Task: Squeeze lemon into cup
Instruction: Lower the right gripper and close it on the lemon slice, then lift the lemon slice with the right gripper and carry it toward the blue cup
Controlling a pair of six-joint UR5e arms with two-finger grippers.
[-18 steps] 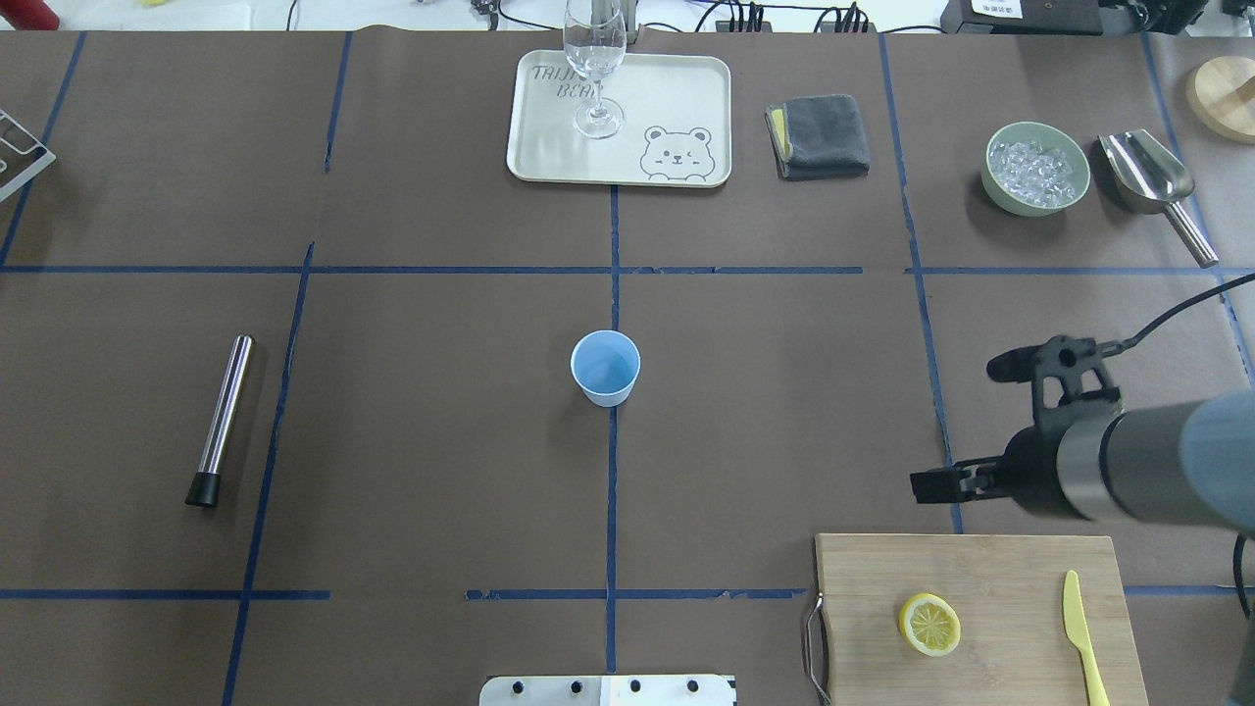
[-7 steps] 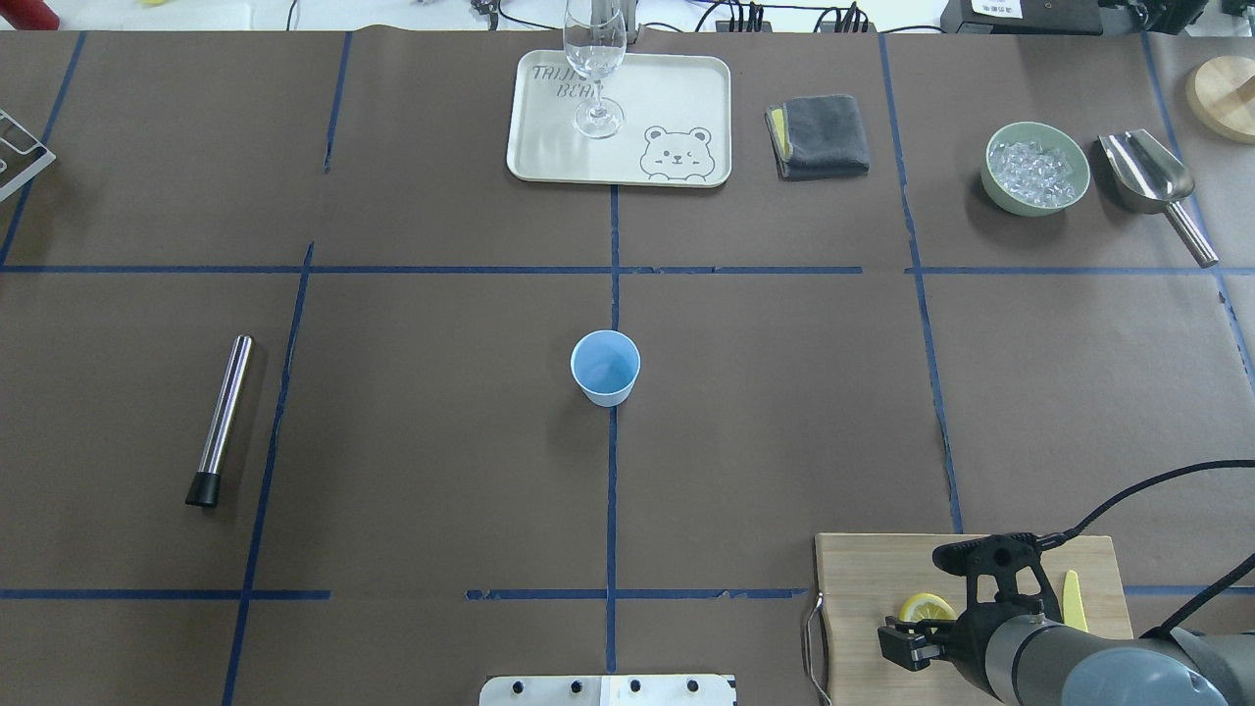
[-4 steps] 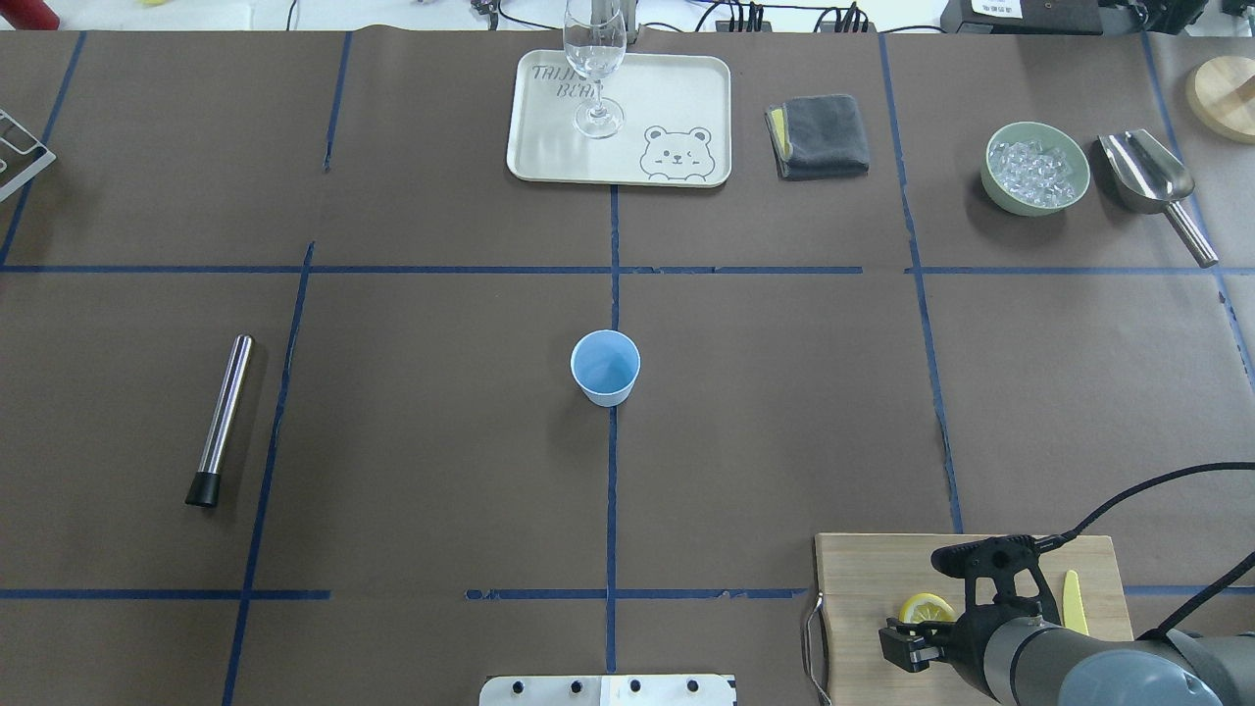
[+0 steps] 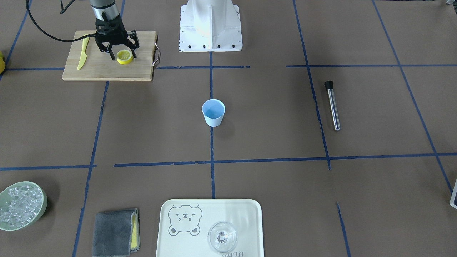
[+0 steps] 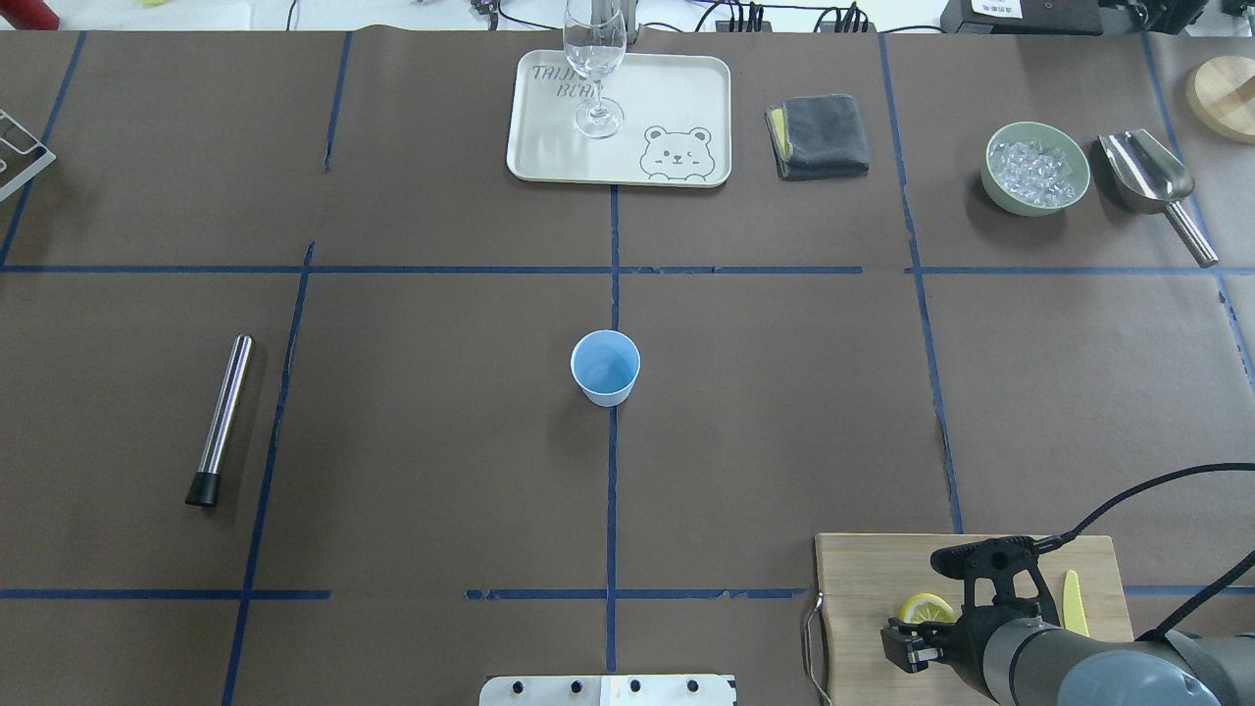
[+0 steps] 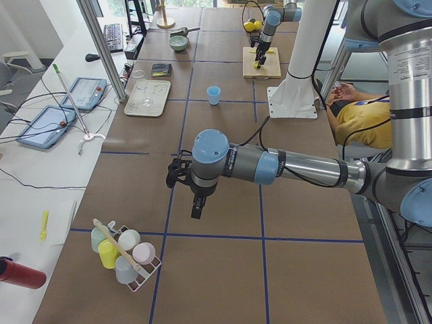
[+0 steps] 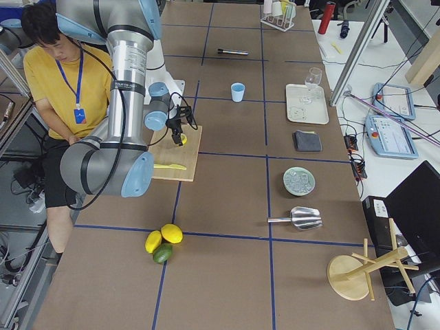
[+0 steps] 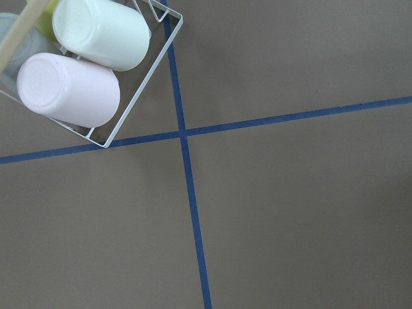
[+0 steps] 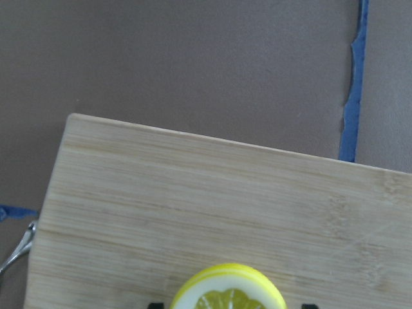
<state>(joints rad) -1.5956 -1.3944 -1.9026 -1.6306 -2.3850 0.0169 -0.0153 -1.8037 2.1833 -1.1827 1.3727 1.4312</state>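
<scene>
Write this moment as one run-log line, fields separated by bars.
right jaws: open, astride round yellow lemon slice on wooden cutting board | pale-blue tapered cup: upright, mid-table | left jaws: unclear

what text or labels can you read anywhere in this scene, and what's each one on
"TAIJ" above "BEA": printed on the tray, next to a bear drawing. The wine glass hides the ends of both lines, and the second letter of the top line is uncertain.
White label on the black box beyond the table's far edge: too small to read.
Badge on the person's lanyard: too small to read.
Nothing else is legible.
</scene>
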